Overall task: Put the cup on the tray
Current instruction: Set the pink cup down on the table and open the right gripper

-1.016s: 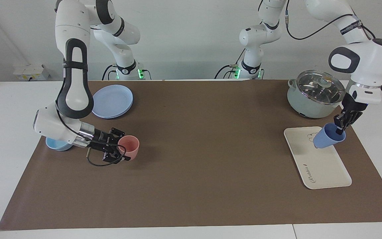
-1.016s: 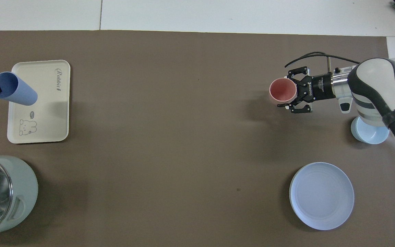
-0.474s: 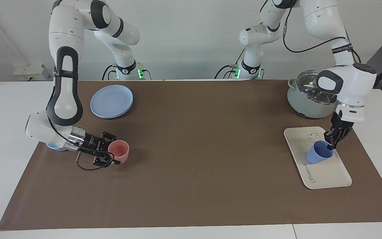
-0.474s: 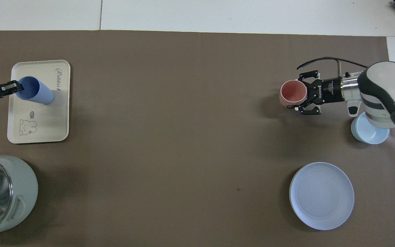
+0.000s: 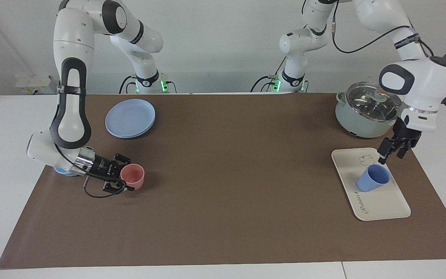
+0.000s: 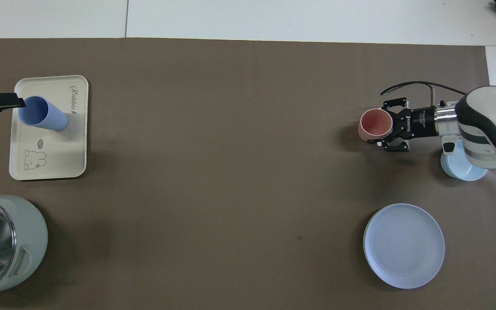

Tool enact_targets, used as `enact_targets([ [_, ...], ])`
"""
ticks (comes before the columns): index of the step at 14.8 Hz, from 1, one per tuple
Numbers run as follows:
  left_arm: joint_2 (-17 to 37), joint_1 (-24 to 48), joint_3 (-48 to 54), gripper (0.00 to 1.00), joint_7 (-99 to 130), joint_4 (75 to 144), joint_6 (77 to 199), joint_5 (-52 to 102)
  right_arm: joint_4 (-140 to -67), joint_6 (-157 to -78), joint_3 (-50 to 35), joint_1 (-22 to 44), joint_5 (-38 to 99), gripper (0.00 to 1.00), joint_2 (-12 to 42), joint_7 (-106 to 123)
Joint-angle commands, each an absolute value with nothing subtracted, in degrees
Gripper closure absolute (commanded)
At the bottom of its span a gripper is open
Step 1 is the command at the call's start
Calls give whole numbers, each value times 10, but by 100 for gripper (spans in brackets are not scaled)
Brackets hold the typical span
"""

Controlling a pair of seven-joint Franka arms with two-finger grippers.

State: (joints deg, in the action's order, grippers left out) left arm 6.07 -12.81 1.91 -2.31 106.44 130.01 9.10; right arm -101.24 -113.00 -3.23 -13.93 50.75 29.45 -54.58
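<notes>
Now the cup [image 5: 373, 178] stands on the tray [image 5: 381, 203] under the left gripper [image 5: 388, 152], jaws apart; the right gripper [image 5: 124, 180], jaws clamped, holds the pink cup [image 5: 132, 176].

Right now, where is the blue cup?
The blue cup stands on the tray, toward the left arm's end of the table, just below the open left gripper.

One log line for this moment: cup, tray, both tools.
cup: upright on tray | left tool: open, above cup, clear of it | right tool: shut on pink cup
</notes>
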Motion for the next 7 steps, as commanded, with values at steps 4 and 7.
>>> enact_targets([
  [4,-6,-64,20,0,-28,987,1071,1,-1053,-1146,-35,-168,514,9,269,-477],
  [7,-18,0,22,0,-32,994,1014,-28,-1053,-1153,-28,-181,494,4,269,-455],
])
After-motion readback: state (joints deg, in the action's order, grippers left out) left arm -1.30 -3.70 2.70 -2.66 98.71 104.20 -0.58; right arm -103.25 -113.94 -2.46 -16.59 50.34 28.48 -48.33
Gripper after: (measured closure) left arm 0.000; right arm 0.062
